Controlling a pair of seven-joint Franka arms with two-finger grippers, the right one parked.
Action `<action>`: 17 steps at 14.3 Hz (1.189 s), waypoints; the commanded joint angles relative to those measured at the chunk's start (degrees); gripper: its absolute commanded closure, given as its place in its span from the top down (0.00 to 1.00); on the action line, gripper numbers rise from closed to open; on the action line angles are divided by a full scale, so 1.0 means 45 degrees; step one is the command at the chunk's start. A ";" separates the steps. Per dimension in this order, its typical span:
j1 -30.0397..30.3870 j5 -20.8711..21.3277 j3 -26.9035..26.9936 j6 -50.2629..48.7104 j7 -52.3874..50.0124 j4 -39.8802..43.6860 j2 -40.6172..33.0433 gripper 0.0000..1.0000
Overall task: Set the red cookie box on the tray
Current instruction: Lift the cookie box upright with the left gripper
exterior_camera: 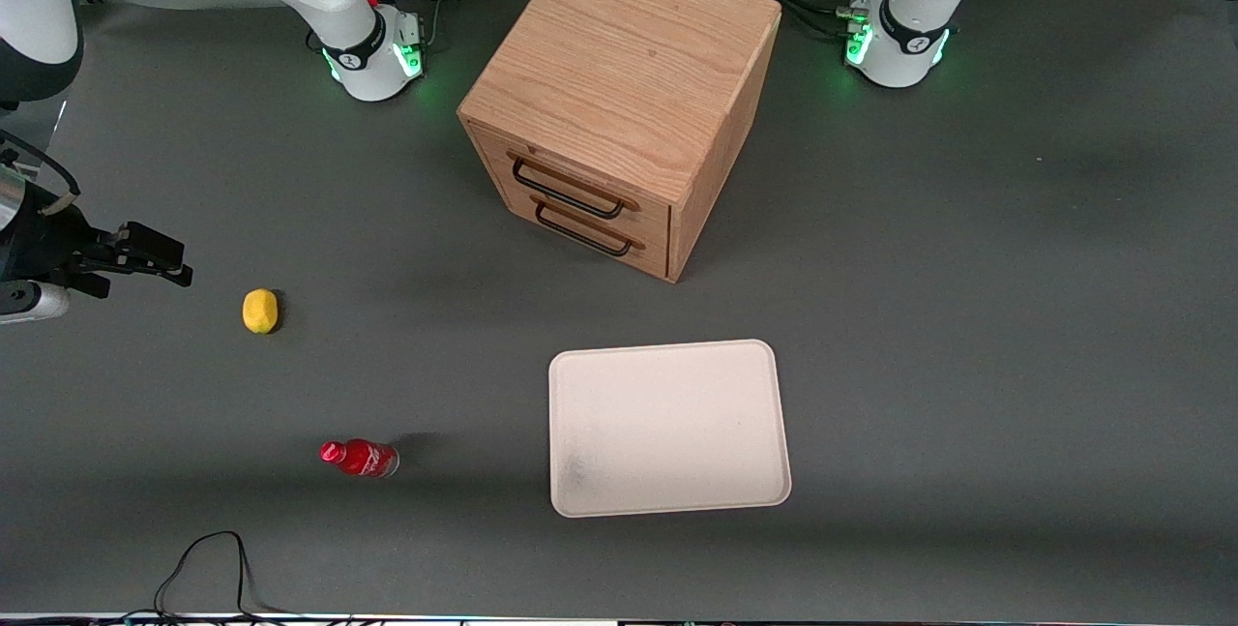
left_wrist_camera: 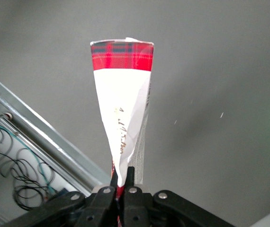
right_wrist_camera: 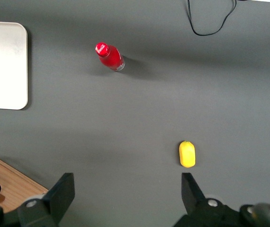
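Gripper [left_wrist_camera: 121, 182]: you see it in the left wrist view only, fingers pinched tight on one end of the red cookie box [left_wrist_camera: 121, 109], which hangs clear above the grey table [left_wrist_camera: 220, 71] near a metal-railed edge of it; the box's tartan end points away from the fingers.

Tray [exterior_camera: 667, 428]: you find it flat on the table, nothing on it, near the table edge closest to the front camera.

Wooden drawer cabinet [exterior_camera: 619, 94]: stands farther from the camera than the tray.

Red bottle [exterior_camera: 359, 458] and yellow lemon [exterior_camera: 259, 310]: both sit toward the parked arm's end, well apart from the tray.
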 commanded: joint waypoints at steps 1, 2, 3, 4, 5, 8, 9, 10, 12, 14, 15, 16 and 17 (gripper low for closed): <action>-0.2008 0.0318 0.0194 -0.0980 -0.3553 0.0479 -0.0035 0.00; -0.2749 0.0299 0.0194 -0.1253 -0.4977 0.0518 -0.0054 0.00; -0.3433 0.0299 0.0194 -0.1488 -0.6383 0.0596 -0.0054 0.00; -0.4194 0.0241 0.0213 -0.1703 -0.7848 0.0596 -0.0035 0.00; -0.4917 0.0182 0.0252 -0.1821 -0.9216 0.0596 -0.0054 0.00; -0.7047 -0.0032 0.0252 -0.2134 -1.3201 0.0655 0.0004 0.00; -0.7711 -0.0246 0.0252 -0.2115 -1.4490 0.0655 0.0024 0.00; -0.8240 -0.0480 0.0252 -0.2115 -1.5431 0.0655 0.0043 0.00; -0.9352 -0.0968 0.0252 -0.2096 -1.7266 0.0655 0.0101 0.00; -1.0388 -0.1126 0.0213 -0.2018 -1.8929 0.0713 0.0179 0.00; -1.0915 -0.1378 0.0213 -0.1979 -1.9787 0.0830 0.0257 0.00; -1.1365 -0.1593 0.0213 -0.1959 -2.0647 0.1082 0.0471 0.00; -1.1815 -0.1712 0.0194 -0.1998 -2.1409 0.1491 0.0744 0.00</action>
